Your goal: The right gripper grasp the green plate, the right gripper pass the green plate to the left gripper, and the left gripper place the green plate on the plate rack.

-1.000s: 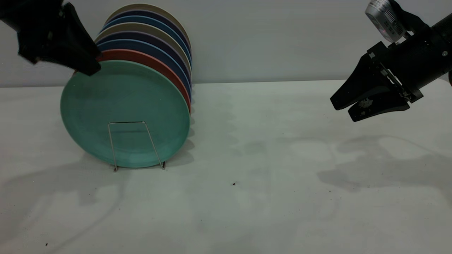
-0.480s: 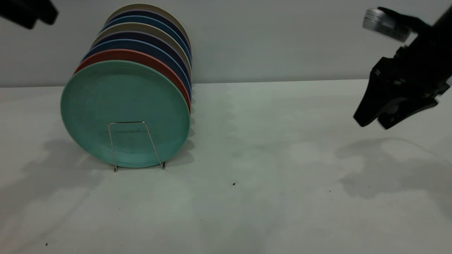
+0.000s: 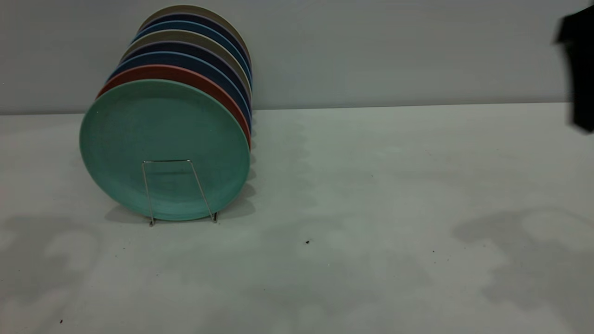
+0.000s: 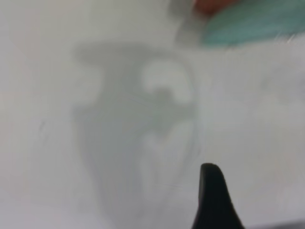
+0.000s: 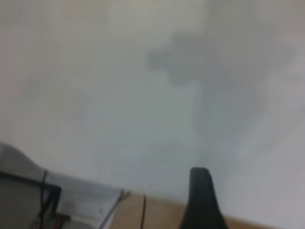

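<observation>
The green plate stands on edge at the front of the plate rack, on the left side of the table in your exterior view. You can see one upright wire loop of the rack crossing the plate's lower face; the rest of the rack is hidden behind it. Right behind the green plate sits a salmon-pink plate, then a row of dark blue plates and beige ones, each showing you only a sliver of rim.

The left gripper is out of your exterior view. Its wrist view gives you only one dark finger over the bare table, with a blurred corner of the green plate far off, so you cannot tell whether its fingers are apart or together.

At the far right edge, a blurred black shape is all you get of the right gripper, cut off by the frame. Its wrist view shows a single dark finger, so you cannot tell how its fingers stand either.
</observation>
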You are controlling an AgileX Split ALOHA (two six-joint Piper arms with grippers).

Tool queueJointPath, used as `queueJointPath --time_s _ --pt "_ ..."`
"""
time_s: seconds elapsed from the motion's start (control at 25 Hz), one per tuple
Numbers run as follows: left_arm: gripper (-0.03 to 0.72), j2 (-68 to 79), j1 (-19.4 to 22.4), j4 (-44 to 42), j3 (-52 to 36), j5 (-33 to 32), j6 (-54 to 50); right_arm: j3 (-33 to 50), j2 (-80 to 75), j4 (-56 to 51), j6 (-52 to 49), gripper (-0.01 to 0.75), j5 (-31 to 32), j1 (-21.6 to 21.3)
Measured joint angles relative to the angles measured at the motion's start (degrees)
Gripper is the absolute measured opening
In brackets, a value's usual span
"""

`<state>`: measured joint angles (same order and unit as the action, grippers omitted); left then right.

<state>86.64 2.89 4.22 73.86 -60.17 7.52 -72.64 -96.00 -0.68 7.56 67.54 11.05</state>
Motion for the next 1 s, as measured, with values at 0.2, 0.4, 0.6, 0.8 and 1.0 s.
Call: queueJointPath --time_s 0.2,0.4,0.6,0.8,1.0 --pt "0.491 -8.5 0.0 -1.4 -6.4 -2.0 -2.5 1.4 9.6 2.5 -3.0 0.530 1.8 0.0" --pt "0.491 -21.5 0.0 -1.5 -17.1 -2.9 -2.7 7.2 23.0 1.8 -3.1 0.480 2.5 0.0" --pt "0.491 -36.2 0.0 -1.5 -28.3 -3.6 -2.7 16.5 36.8 1.8 -3.1 0.469 3.0 0.0" --pt "0.491 -52.5 0.0 -1.5 -36.5 -5.4 -2.7 25.8 49.0 1.7 -2.9 0.468 3.4 0.0" --pt "0.491 -68.8 0.0 -1.5 -40.8 -6.3 -2.7 33.6 60.7 1.7 -1.1 0.467 3.5 0.0"
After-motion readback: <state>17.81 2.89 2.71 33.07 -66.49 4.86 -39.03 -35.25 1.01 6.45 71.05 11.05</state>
